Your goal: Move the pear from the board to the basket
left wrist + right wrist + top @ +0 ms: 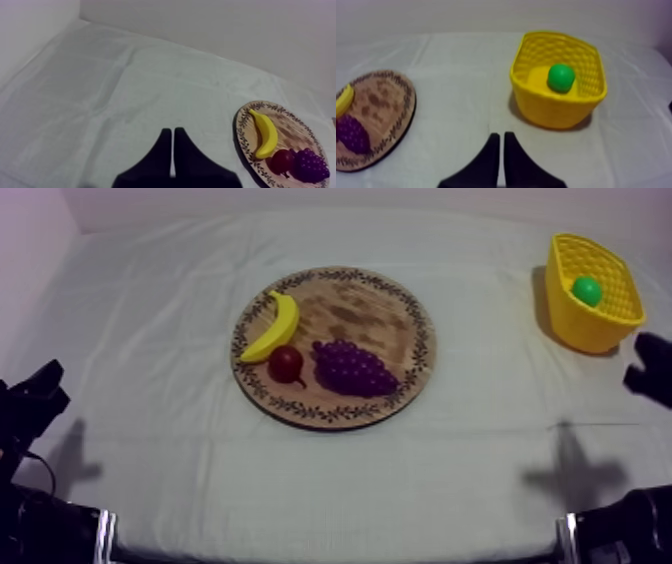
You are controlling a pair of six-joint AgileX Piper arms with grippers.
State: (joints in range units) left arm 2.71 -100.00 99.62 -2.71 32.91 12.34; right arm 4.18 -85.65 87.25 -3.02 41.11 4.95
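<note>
Grey-white cloth (330, 478), pear (587, 290) inside yellow basket (590, 330), left gripper (172, 132) and right gripper (501, 136) each a narrow empty wedge.

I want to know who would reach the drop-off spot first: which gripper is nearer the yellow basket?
Right. The right gripper, fingers together, has the basket just ahead of it. The left gripper, also closed, is far off on the other side of the wooden board.

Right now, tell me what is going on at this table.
Nothing is being handled. The green toy pear lies inside the yellow basket at the table's right. The round wooden board with a patterned rim holds a yellow banana, a small red fruit and a purple bunch of grapes. The left gripper and the right gripper rest shut on nothing.
</note>
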